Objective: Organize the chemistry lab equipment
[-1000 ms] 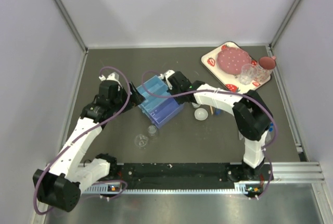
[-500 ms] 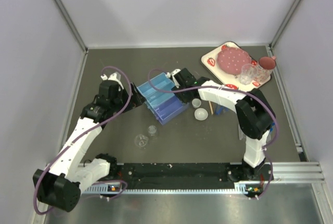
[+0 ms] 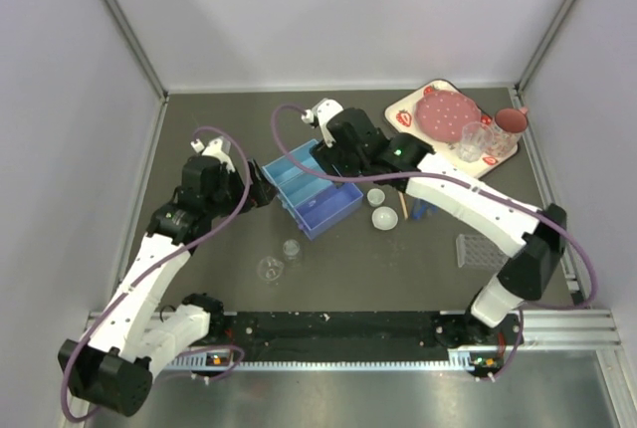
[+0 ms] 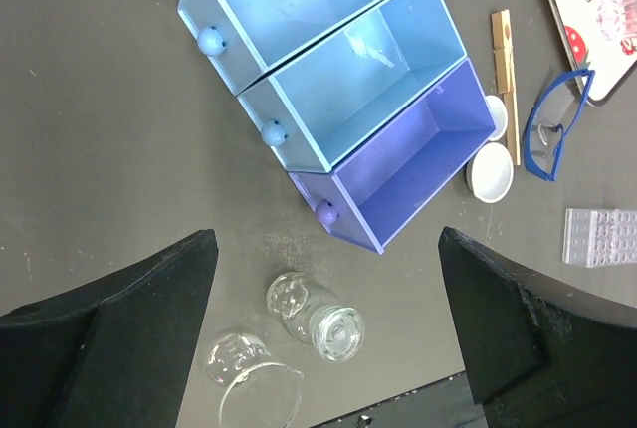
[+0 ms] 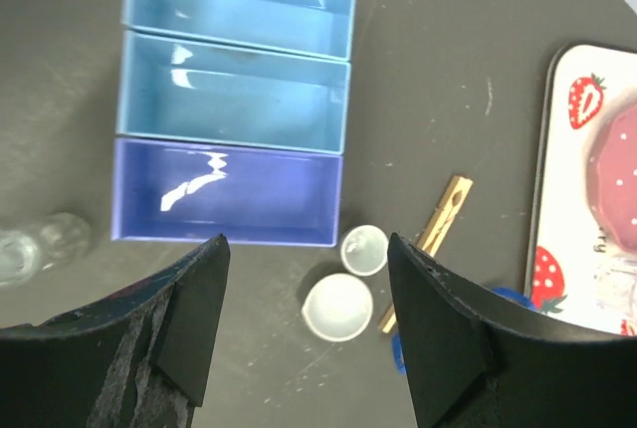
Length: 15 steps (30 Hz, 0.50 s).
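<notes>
A blue box of three open, empty drawers (image 3: 311, 189) sits mid-table. Right of it lie two small round dishes (image 3: 375, 196) (image 3: 384, 218), thin wooden tongs (image 3: 403, 207) and blue-framed goggles (image 3: 419, 211). A clear well rack (image 3: 476, 250) lies further right. Two clear glass vessels (image 4: 318, 317) (image 4: 249, 378) stand upright in front of the box. My left gripper (image 4: 323, 328) hangs open high above those vessels, holding nothing. My right gripper (image 5: 309, 323) is open and empty high above the drawers (image 5: 234, 109).
A strawberry-print tray (image 3: 408, 114) with a pink plate and glasses stands at the back right. Grey walls close the table on three sides. A black rail runs along the near edge by the arm bases.
My right gripper has opened, let go of the drawer box and risen toward the back. Its elbow swung out to the right. The left arm barely moved.
</notes>
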Available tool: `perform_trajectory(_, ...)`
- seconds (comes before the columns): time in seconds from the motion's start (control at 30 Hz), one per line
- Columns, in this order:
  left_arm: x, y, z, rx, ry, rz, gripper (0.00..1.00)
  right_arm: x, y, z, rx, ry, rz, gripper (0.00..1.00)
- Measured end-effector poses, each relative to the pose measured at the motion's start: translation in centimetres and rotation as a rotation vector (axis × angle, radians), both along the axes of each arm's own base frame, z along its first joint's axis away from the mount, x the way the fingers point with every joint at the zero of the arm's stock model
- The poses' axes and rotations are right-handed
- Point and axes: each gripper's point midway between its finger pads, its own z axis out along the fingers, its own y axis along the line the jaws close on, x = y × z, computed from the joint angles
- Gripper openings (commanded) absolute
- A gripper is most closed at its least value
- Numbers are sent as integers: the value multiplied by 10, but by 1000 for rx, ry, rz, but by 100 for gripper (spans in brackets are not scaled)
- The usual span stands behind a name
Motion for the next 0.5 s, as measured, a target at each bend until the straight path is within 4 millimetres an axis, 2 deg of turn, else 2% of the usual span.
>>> perform_trajectory(0.07, 0, 1, 0, 8, 0, -2, 98, -15, 2, 15, 43, 4, 15, 65)
perform_trajectory(0.2, -4, 9, 2, 46, 14, 21, 98, -51, 9, 23, 98, 72, 60, 65)
perform_trajectory(0.37, 0, 33, 33, 119, -34, 128, 98, -111, 35, 15, 152, 205, 178, 65)
perform_trajectory(0.5, 5, 45, 55, 148, -85, 178, 98, -154, 55, 13, 188, 296, 259, 64)
